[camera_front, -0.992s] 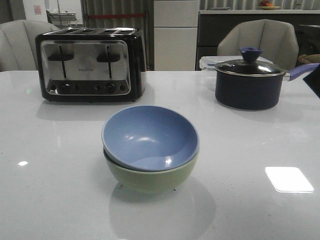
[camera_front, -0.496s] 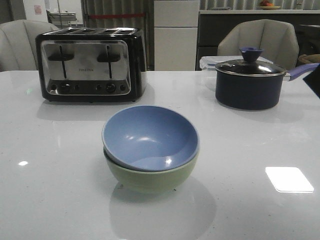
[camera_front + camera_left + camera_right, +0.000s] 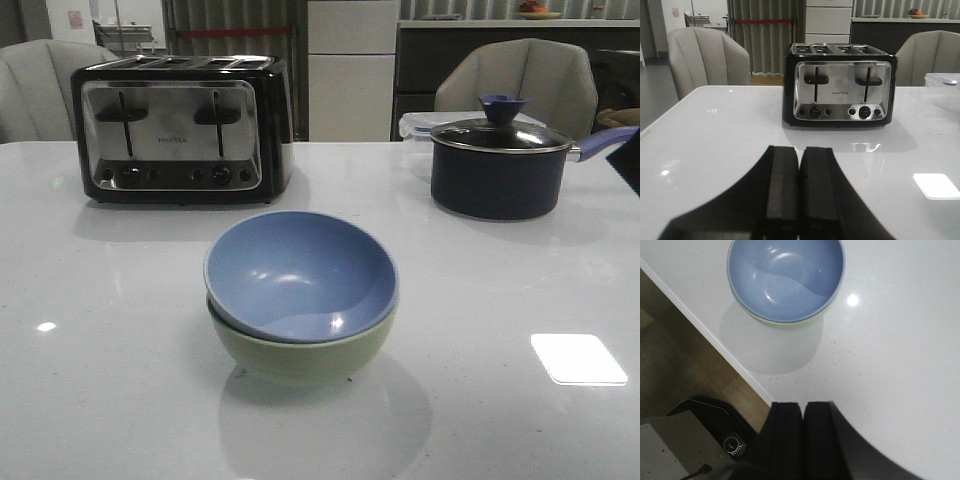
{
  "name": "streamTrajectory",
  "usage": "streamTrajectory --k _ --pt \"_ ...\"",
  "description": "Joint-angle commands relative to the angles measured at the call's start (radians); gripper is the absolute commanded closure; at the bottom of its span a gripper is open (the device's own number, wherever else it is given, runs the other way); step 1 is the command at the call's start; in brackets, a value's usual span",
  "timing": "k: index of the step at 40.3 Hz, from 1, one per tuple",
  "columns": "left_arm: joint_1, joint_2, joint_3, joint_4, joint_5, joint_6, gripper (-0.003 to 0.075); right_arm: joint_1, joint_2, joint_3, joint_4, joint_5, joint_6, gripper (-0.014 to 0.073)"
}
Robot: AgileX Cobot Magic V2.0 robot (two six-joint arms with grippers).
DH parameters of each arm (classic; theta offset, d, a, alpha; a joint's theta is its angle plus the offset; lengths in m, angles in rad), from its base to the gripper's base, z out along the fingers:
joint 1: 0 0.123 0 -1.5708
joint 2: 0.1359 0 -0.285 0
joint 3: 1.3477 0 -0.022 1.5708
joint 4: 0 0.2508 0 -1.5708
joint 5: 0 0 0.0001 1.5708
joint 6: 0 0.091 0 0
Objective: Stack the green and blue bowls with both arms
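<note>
The blue bowl (image 3: 300,272) sits nested in the green bowl (image 3: 300,350) mid-bench (image 3: 100,400); my left end effector (image 3: 799,192) is pressed closed, empty; my right end effector (image 3: 802,437) likewise, apart from the bowls.

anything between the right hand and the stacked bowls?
Nothing: in the right wrist view, only bare white table separates the shut right hand from the blue bowl nested in the green bowl.
</note>
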Motion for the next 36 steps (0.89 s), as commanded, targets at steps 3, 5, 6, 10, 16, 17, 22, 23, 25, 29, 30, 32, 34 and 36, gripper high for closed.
streamTrajectory --k 3,5,6,10,16,17,22,23,25,29,30,32,34,36 --pt "-0.006 -0.021 0.005 0.001 -0.099 -0.013 0.0627 -0.031 -0.049 -0.016 0.008 -0.063 -0.011 0.0538" --pt "-0.006 -0.021 0.005 0.001 -0.099 -0.013 0.0627 -0.072 -0.082 0.005 0.008 -0.089 -0.011 0.0538" --pt "-0.006 -0.021 0.005 0.001 -0.099 -0.013 0.0627 -0.101 -0.106 0.022 0.008 -0.111 -0.011 0.0538" --pt "-0.006 -0.021 0.005 0.001 -0.099 -0.013 0.0627 -0.214 -0.202 0.104 0.008 -0.226 -0.011 0.0538" --pt "-0.006 -0.019 0.005 0.001 -0.099 -0.013 0.0627 -0.392 -0.413 0.265 0.009 -0.449 -0.011 0.0538" --pt "-0.006 -0.019 0.005 0.001 -0.099 -0.013 0.0627 -0.412 -0.444 0.296 0.009 -0.472 -0.011 0.0538" --pt "-0.006 -0.019 0.005 0.001 -0.099 -0.013 0.0627 -0.505 -0.621 0.415 0.010 -0.558 -0.011 0.0538" --pt "-0.006 -0.019 0.005 0.001 -0.099 -0.013 0.0627 -0.518 -0.654 0.439 0.010 -0.571 -0.011 0.0538" --pt "-0.006 -0.019 0.005 0.001 -0.099 -0.013 0.0627 -0.530 -0.705 0.480 0.010 -0.590 -0.011 0.0538" --pt "-0.006 -0.019 0.005 0.001 -0.099 -0.013 0.0627 -0.533 -0.777 0.551 0.010 -0.629 -0.011 0.0538" --pt "-0.006 -0.019 0.005 0.001 -0.099 -0.013 0.0627 -0.533 -0.796 0.565 0.010 -0.636 -0.011 0.0538" --pt "-0.006 -0.019 0.005 0.001 -0.099 -0.013 0.0627 -0.535 -0.825 0.594 0.010 -0.649 -0.011 0.0538" --pt "-0.006 -0.019 0.005 0.001 -0.099 -0.013 0.0627 -0.535 -0.851 0.624 0.010 -0.663 -0.011 0.0538" --pt "-0.006 -0.019 0.005 0.001 -0.099 -0.013 0.0627 -0.535 -0.868 0.650 0.010 -0.674 -0.011 0.0538"
